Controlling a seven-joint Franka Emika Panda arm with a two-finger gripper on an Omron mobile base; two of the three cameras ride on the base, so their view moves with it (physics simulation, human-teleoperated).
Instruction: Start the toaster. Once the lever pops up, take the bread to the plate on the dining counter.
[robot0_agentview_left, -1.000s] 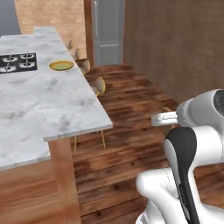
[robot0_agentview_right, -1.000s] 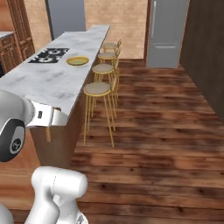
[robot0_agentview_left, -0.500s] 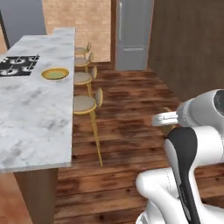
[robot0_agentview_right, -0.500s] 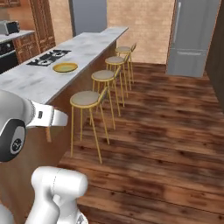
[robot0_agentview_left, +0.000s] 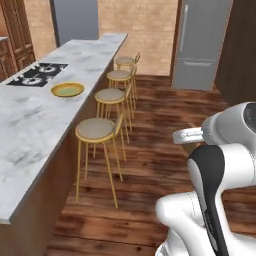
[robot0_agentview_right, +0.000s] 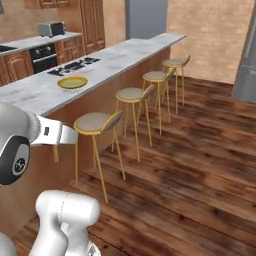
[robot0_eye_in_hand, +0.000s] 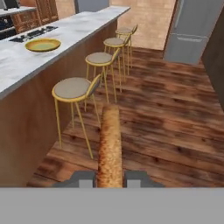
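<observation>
At the bottom centre of the hand view, the end effector (robot0_eye_in_hand: 110, 178) is gripping the bread (robot0_eye_in_hand: 109, 146) edge-on, while the plate (robot0_eye_in_hand: 43, 44) is sitting upper left on the tabletop (robot0_eye_in_hand: 26, 65)

Left base view sits behind the arm on its left, looking forward and down along the dining counter (robot0_agentview_left: 30, 125) from its stool side, with the nearest stool (robot0_agentview_left: 96, 129) fairly close. Right base view is the same idea from the arm's right, angled more across the counter toward the back cabinets. Hand view looks forward and down along the stools from above counter height. All three share the counter, the plate (robot0_agentview_right: 72, 82) and the four stools.
</observation>
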